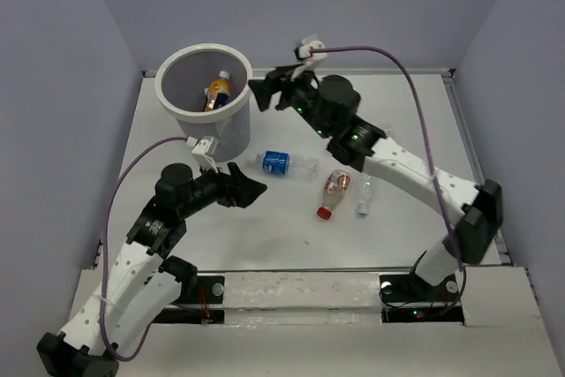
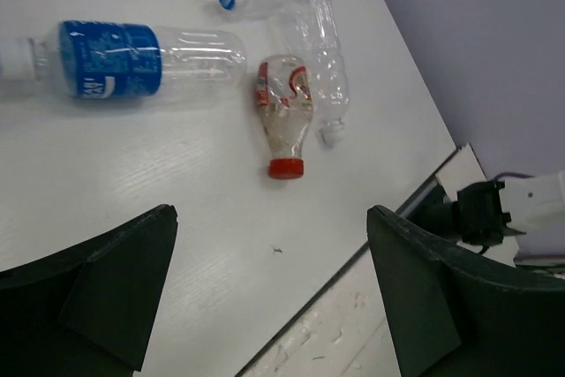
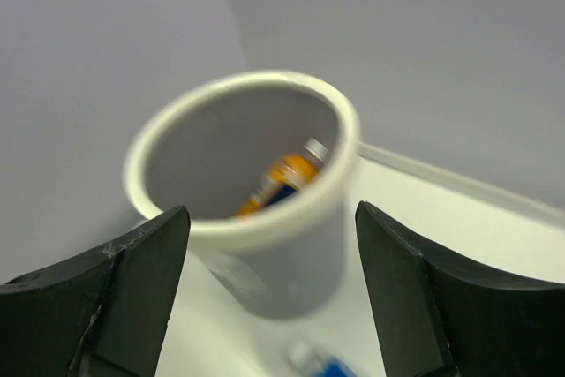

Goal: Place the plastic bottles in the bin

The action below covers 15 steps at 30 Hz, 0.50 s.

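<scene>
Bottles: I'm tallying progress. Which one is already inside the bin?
The orange bottle with the white cap: it alone lies inside the bin. The blue-labelled bottle, the red-capped bottle and the clear ones lie on the table.

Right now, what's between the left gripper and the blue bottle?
Only bare table separates the left gripper from the blue bottle, per the left wrist view.

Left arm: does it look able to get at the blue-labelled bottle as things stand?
Probably yes. The left gripper is open and empty, and the blue-labelled bottle lies flat on the table just beyond it with nothing between. The bin stands near its cap end.
</scene>
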{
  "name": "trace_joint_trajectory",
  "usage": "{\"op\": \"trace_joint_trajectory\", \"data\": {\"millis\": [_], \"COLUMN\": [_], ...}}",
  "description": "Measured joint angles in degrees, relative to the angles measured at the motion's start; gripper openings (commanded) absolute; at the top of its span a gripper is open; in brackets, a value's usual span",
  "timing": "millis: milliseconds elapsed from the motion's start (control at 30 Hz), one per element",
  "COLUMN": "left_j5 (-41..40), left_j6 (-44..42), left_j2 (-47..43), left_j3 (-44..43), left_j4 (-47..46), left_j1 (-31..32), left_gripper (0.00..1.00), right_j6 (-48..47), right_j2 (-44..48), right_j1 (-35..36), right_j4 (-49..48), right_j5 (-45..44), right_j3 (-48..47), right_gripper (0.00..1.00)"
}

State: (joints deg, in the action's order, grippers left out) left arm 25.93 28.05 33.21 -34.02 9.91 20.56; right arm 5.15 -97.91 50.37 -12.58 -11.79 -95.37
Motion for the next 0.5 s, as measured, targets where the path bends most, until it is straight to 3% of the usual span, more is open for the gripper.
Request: {"op": "trace_joint_trajectory", "data": {"millis": [200, 333, 500], "left_j5": [-14.7, -23.0, -31.3], "left_j6": [2.3, 2.9, 2.7], "left_j2": [12.4, 23.0, 38.1], "left_j3": [-1.4, -4.2, -11.2], "left_j4": [-5.5, -8.5, -11.6], "left_j1": [24.7, 31.7, 37.4], "left_gripper": [0.99, 0.99, 0.99], "right_j6": [12.4, 18.3, 21.5], "right_j2": [26.4, 32.5, 34.2], "right_j1": [-14.0, -21.5, -30.0], "right_j4": [4.3, 12.7, 17.3], "right_j5": [-3.8, -5.0, -3.7], "right_j3": [33.6, 45.8, 52.7], "right_gripper": [0.82, 0.88, 0.9]}}
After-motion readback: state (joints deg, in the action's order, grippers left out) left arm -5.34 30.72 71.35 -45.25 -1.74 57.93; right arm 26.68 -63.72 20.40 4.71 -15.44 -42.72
